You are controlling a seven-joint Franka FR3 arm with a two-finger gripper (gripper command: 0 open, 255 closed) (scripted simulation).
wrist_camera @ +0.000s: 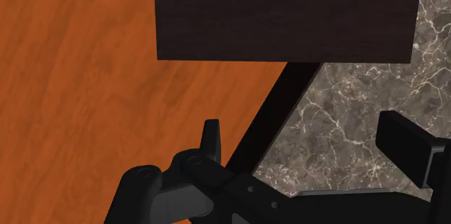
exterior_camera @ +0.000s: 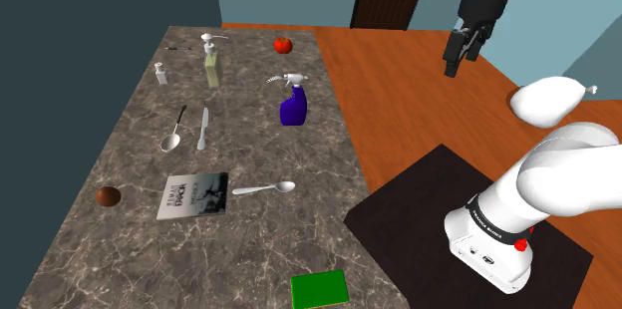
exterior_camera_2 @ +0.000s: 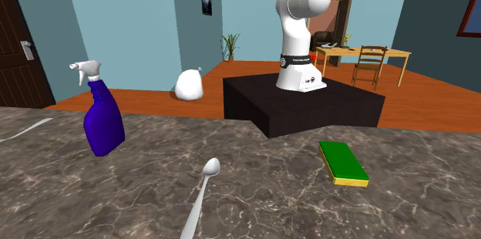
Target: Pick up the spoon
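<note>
A silver spoon (exterior_camera: 264, 188) lies on the marble countertop (exterior_camera: 130, 247) beside a grey booklet; the second exterior view has this spoon (exterior_camera_2: 202, 191) in the foreground, bowl toward the stand. A second spoon (exterior_camera: 171, 138) with a dark handle lies farther along the counter, next to a knife (exterior_camera: 202, 128). My gripper (exterior_camera: 460, 58) hangs high over the wooden floor, far from both spoons, toward the shoulder view's upper right. In the wrist view the gripper (wrist_camera: 309, 143) is open with nothing between its fingers (wrist_camera: 210, 139), above the stand's corner and the counter's edge.
On the counter stand a blue spray bottle (exterior_camera: 292, 106), a soap dispenser (exterior_camera: 211, 63), a small bottle (exterior_camera: 161, 74), a tomato (exterior_camera: 283, 45), a booklet (exterior_camera: 193, 195), a brown ball (exterior_camera: 108, 196) and a green sponge (exterior_camera: 319, 288). A white bag (exterior_camera: 548, 100) lies on the floor.
</note>
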